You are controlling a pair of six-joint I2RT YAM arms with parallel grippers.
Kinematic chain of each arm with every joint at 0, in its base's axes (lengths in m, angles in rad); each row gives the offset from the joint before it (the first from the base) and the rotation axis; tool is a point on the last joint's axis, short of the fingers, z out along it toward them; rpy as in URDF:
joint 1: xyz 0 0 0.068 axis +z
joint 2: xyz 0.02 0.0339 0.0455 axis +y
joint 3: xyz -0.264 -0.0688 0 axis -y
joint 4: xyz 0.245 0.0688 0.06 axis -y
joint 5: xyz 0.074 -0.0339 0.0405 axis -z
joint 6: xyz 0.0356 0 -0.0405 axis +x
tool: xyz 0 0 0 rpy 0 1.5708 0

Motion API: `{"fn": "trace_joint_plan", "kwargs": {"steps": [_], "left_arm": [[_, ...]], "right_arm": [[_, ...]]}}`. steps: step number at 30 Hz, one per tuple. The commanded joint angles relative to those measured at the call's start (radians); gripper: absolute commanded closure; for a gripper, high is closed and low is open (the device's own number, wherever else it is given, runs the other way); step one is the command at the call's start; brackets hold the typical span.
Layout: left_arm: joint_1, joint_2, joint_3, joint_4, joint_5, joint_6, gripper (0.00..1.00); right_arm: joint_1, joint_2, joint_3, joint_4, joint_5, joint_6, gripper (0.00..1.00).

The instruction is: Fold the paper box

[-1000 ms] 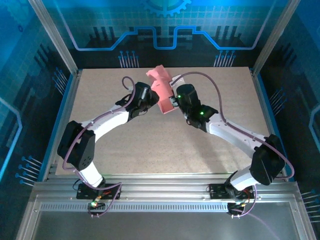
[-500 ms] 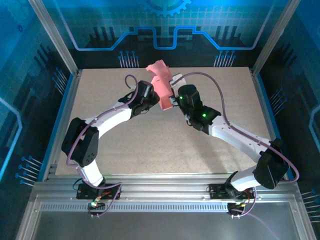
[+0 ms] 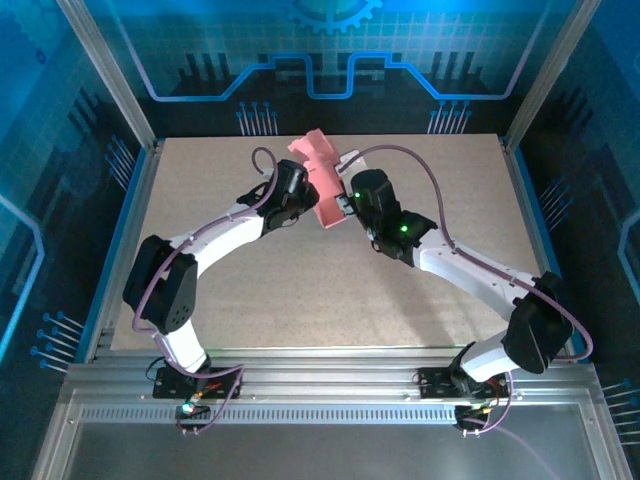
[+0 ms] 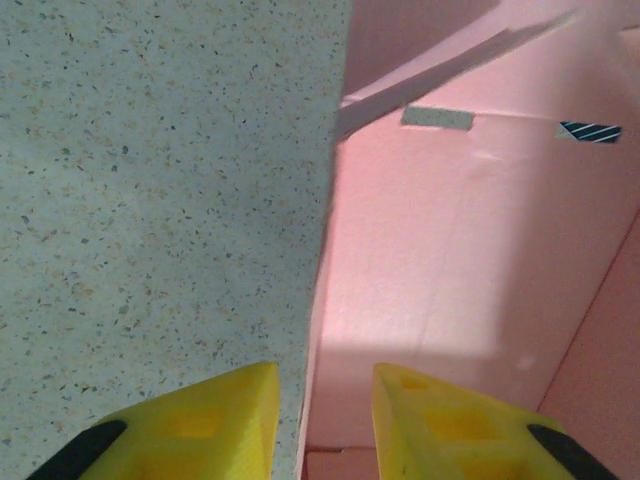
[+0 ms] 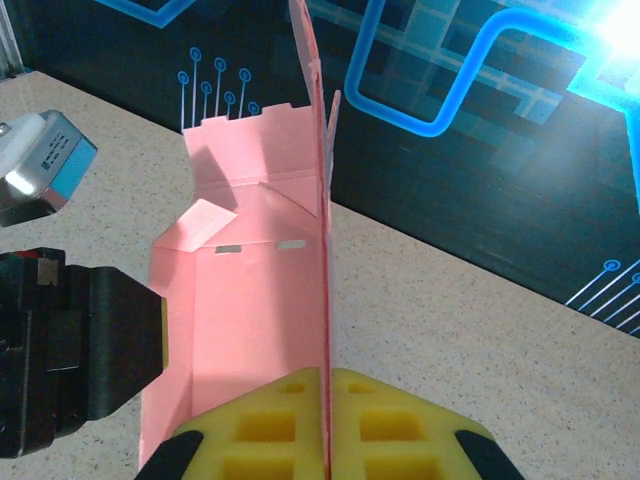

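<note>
The pink paper box [image 3: 323,180] sits between the two pairs of jaws, over the far half of the bench [image 3: 300,290]. It is only partly formed: an open trough with its side walls standing and its end flaps [image 5: 250,150] loose at the end away from the jaws. The views do not settle whether its bottom rests on the bench or hangs just above it.

The right jaws are pressed together on one side wall [image 5: 324,250] of the box. In the right wrist view this thin wall stands on its edge and runs straight out from between the yellow fingers [image 5: 390,420]. The long axis of the box goes the same way, directly ahead of the right jaws, so the trough lies just to the left of this grip.

The left jaws are a little spread and pinch nothing. In the left wrist view the edge of the other wall [image 4: 318,300] comes in between their two yellow fingers [image 4: 200,425], nearer to the left-hand one. Bare bench is outside this wall and the pink inside of the box is beyond it.

The coming move seems to belong to the left arm, because the right one is occupied with holding. It turns on this wall staying inside the gap, parallel to the fingers, when they come together.
</note>
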Motion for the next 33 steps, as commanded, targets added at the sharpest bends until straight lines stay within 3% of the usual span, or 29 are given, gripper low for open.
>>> {"fn": "trace_joint_plan", "kwargs": {"steps": [1, 12, 17, 21, 23, 33], "left_arm": [[0.001, 0.02, 0.035, 0.002, -0.016, 0.011, 0.73], [0.009, 0.067, 0.077, -0.015, -0.014, 0.012, 0.75], [0.011, 0.065, 0.08, -0.022, -0.023, 0.013, 0.8], [0.012, 0.034, 0.058, -0.02, -0.014, 0.016, 0.57], [0.01, -0.004, 0.03, -0.007, -0.017, 0.021, 0.51], [0.026, -0.047, -0.029, 0.004, -0.044, 0.027, 0.49]], "right_arm": [[0.011, -0.026, 0.031, 0.002, -0.015, -0.008, 1.0], [0.019, -0.044, 0.021, -0.001, -0.009, -0.012, 1.0], [0.022, -0.057, 0.015, -0.012, -0.007, -0.011, 1.0], [0.017, -0.043, 0.027, -0.022, 0.01, -0.009, 1.0], [0.012, -0.031, 0.038, -0.033, 0.018, -0.007, 1.0], [0.008, -0.028, 0.049, -0.035, -0.009, 0.013, 1.0]]}}
